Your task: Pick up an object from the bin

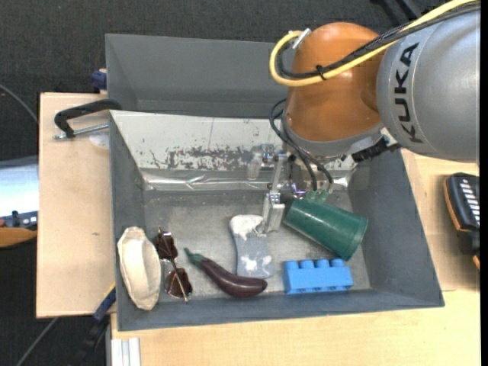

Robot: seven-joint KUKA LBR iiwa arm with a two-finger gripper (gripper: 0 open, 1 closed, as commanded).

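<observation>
Dark green cup, smooth plastic, tipped on its side, base up by the gripper, body stretching off to its right. Cannot tell how wide the grip stands. Just below, a lumpy white-grey piece; lower right, a studded blue brick; lower left, a glossy purple aubergine, brown sunglasses, and farthest, a cream oval shell.
</observation>
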